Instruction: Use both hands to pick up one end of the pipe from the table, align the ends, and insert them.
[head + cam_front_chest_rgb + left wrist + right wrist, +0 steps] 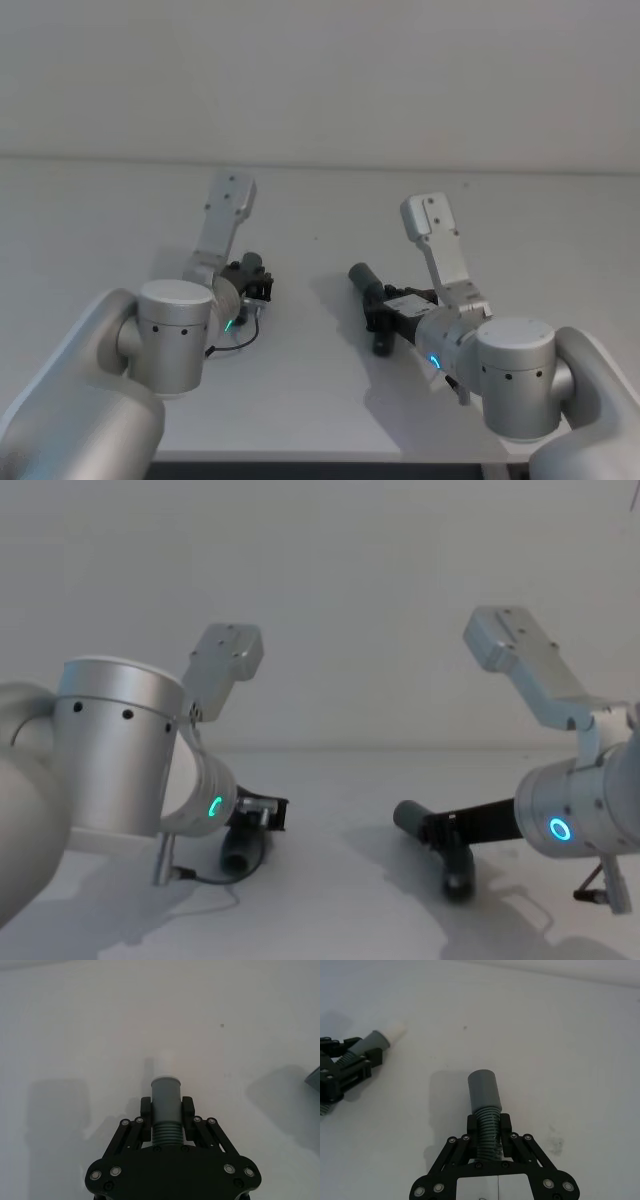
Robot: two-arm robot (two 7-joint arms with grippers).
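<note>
Left gripper [166,1106] clamps the white-tipped pipe piece [165,1092], right gripper [489,1124] the grey piece [484,1091], both by the ribbed neck [165,1133] near the table [320,205], so that we have the ends [481,1076] free to mate.

dark grey pipe [484,1091], whitish end [396,1030], black left tool [167,1108], black right tool [490,1123]

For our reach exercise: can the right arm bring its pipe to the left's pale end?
Likely yes: jaws hold both; only bare table separates right pipe from left pipe's pale end.
</note>
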